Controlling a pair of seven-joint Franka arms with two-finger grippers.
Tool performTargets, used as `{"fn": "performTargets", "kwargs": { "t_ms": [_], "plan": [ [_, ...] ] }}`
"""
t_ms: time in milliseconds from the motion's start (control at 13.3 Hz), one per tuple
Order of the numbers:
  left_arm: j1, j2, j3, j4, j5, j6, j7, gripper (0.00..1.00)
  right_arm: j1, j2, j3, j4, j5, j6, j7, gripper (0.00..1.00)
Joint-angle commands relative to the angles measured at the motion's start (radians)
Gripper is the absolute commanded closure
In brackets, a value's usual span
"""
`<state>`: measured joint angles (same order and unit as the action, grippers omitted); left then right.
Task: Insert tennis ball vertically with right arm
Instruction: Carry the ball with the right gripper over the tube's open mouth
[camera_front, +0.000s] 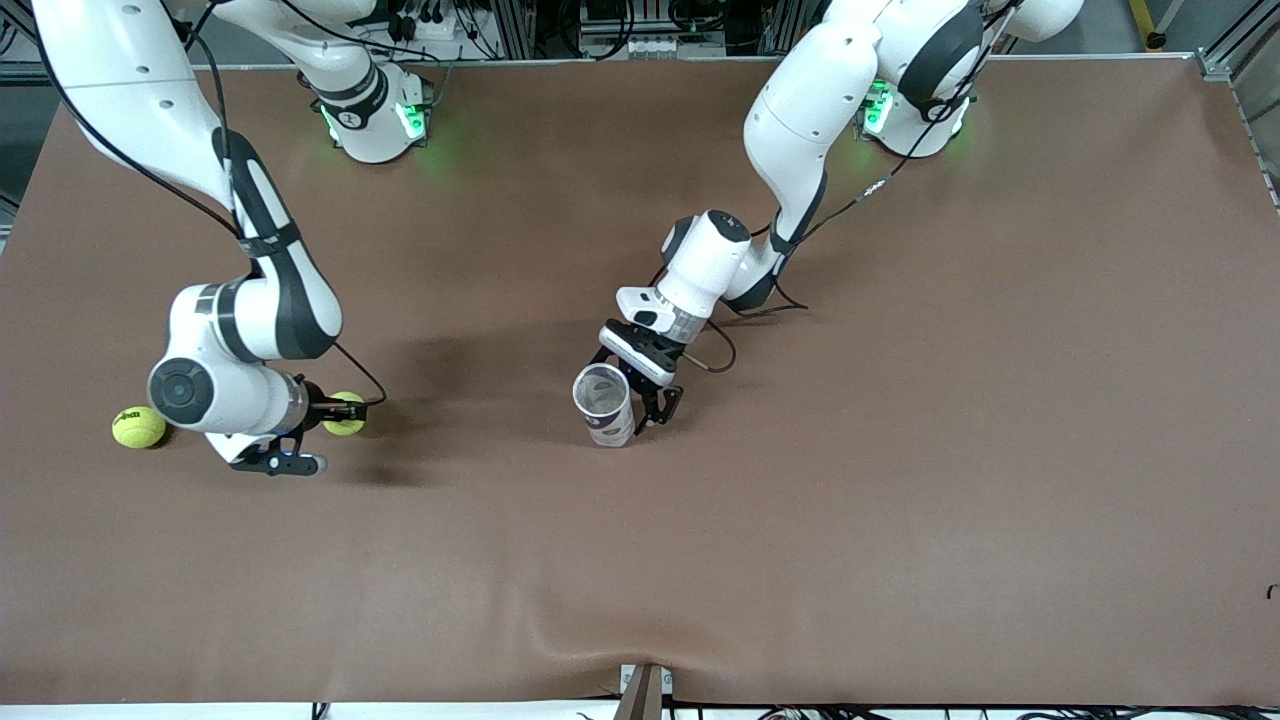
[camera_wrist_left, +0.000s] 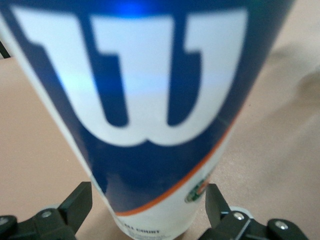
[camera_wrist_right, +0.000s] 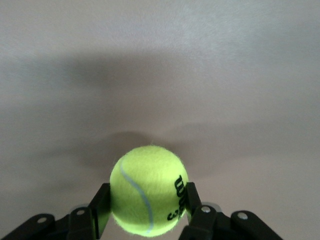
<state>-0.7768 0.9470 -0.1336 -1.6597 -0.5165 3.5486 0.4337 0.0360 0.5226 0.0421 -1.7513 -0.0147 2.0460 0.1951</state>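
A large white "W" on a blue field is seen on the can (camera_wrist_left: 160, 100) in the left wrist view, with an orange band, a small round green and orange emblem and the partly readable word "COURT" near its base. Black lettering is printed on the tennis ball (camera_wrist_right: 148, 190) in the right wrist view, large enough to be partly read. The ball is gripped between the closed fingers (camera_wrist_right: 100, 205) of the right gripper (camera_front: 330, 412), low over the brown table (camera_front: 900, 450) toward the right arm's end. A second tennis ball (camera_front: 138, 427), marked with dark writing that cannot be made out, is left on the table just beside the right arm's wrist, closer still to that end. The can (camera_front: 605, 402) is stood upright near the middle of the table, its open mouth turned upward, and nothing can be made out inside it. The can is flanked by the spread fingers (camera_wrist_left: 75, 205) of the left gripper (camera_front: 650, 400); whether they touch its wall cannot be told. The can and the gripped ball are kept well apart, with only bare tabletop between them. A small bracket (camera_front: 645, 690) is fixed at the table edge nearest the front camera.
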Motion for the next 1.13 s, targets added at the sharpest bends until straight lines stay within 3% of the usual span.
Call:
{"fn": "performTargets", "kwargs": {
  "t_ms": [0,301,827,1052],
  "plan": [
    [0.002,-0.02,-0.001,-0.011,-0.005,0.004,0.011,0.0,0.042,-0.018,0.018,0.154,0.013,-0.197,0.12,1.0],
    [-0.005,-0.014,0.0,0.009,-0.004,0.004,0.013,0.0,0.117,-0.027,0.024,0.326,0.169,-0.345,0.376,1.0],
    [0.001,-0.008,-0.001,0.031,0.047,0.003,0.013,0.0,0.297,-0.016,0.055,0.492,0.219,-0.345,0.887,1.0],
    [0.001,-0.007,-0.001,0.031,0.047,0.003,0.013,0.06,0.343,-0.012,0.055,0.515,0.26,-0.33,1.018,1.0]
  ]
}}
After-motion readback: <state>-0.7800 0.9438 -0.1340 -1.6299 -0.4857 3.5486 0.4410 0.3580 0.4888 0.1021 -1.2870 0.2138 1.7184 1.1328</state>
